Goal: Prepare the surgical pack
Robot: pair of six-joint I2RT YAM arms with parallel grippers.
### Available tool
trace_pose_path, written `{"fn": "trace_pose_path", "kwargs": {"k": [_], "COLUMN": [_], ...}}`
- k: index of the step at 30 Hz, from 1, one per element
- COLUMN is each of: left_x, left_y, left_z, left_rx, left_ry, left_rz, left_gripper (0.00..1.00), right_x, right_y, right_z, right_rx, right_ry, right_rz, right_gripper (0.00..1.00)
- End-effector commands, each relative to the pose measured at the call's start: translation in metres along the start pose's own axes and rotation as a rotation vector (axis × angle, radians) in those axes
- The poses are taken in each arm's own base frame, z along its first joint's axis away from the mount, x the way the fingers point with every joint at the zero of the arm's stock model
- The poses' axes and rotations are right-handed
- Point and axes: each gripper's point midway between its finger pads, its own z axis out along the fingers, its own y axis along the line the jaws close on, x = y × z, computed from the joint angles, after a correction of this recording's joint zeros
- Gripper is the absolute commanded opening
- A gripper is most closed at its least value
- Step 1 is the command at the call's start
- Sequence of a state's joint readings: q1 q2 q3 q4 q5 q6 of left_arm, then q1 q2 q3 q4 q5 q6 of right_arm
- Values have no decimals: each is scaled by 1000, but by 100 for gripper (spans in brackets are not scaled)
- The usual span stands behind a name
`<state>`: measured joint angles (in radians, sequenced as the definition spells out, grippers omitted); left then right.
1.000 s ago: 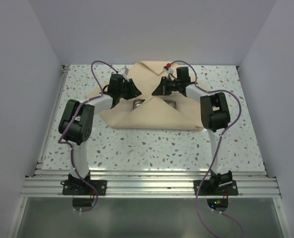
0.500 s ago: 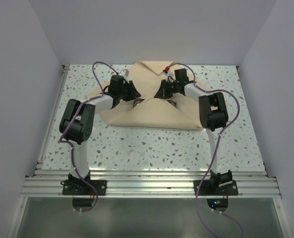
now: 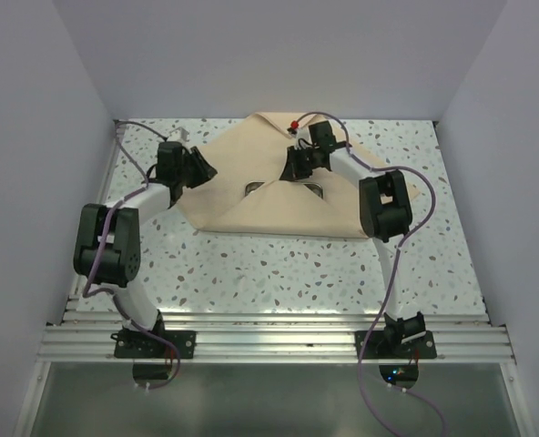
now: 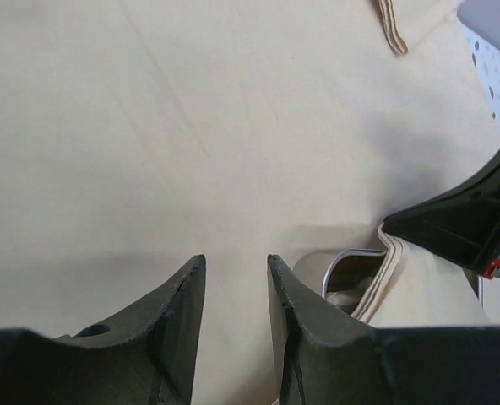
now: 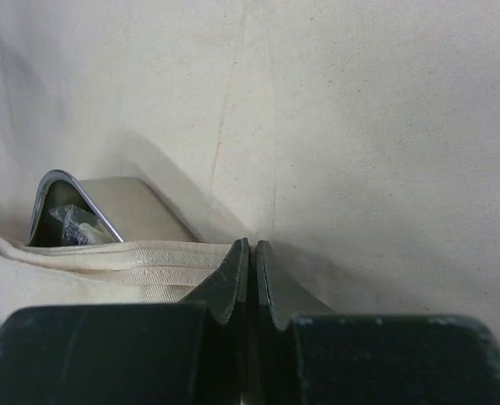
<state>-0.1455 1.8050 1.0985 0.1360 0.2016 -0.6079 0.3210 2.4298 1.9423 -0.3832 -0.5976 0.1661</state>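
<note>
Cloth: the tan cloth [image 3: 279, 217] lies at the far middle of the table [image 3: 279, 273]. It is folded in over a steel tray [image 3: 250, 189], and only two small bits of the tray show between the folds.
Cloth edges: the far corner reaches the foot of the back wall [image 3: 279, 55]. The right corner lies flat, poking out past the right arm [image 3: 383, 205]. The near fold runs straight from side to side. The left side lies under the left gripper [image 4: 236, 263].
Open room: a wide bare strip of table runs between the near fold and the rail [image 3: 279, 332]. There are bare patches at both far corners. The side walls [image 3: 33, 182] close the table in on the left and right.
Left arm [image 3: 106, 246]: the elbow is bent high, out toward the table's left edge. The forearm reaches away and inward, and the wrist is turned toward the cloth.
Left gripper: released, with the jaws apart and nothing between them. It hangs over smooth cloth near the cloth's left side, and the gap over the tray shows beyond its right finger.
Right arm: it rises from its base to an elbow beside the cloth's right side. The forearm angles away and to the left over the cloth, with the wrist tipped down toward the middle.
Right gripper [image 5: 252, 249]: clenched, with the fingertips pressed together on the hemmed edge of the near fold. The hem lifts up to meet them above the tray's rim.
Tray gap: a rounded corner of the rim shows under the raised hem. Something crinkled lies inside, too small to name.
</note>
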Motion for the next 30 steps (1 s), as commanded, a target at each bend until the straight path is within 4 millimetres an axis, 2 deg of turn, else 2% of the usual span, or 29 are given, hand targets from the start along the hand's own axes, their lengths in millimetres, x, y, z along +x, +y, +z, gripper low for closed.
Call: {"fn": "trace_pose_path", "kwargs": {"k": [1,2,10,14,21,24,30], "left_x": [-31,-38,-50,-62,-71,-67,-47], "left_y": [15,21,89,117,146,156,167], "left_z": [-26,-32,-53,-58,-53,-52,-37], "left_rx": [-62,-90,-246,-284,-320,-319,-285], "left_ry": [-118,-143,-178,-195,-192,-177,-119], "left_rz": [-6,-11,-102,-139,-191,-225,-292], "left_gripper": [40,42,58,59,61,62,63], "right_x": [51,52,67,68,66,66,65], "right_y": [-12,-11,-19,-19,-14,-13,-9], "right_z": [9,9,9,9,9,9,10], "right_rx": [114,126,211,208,184,174,157], "right_ry": [180,189,260,264,255,253,249], "right_rz": [-13,-20,-13,-7,-1,2,3], "right_gripper": [0,0,0,0,0,0,0]}}
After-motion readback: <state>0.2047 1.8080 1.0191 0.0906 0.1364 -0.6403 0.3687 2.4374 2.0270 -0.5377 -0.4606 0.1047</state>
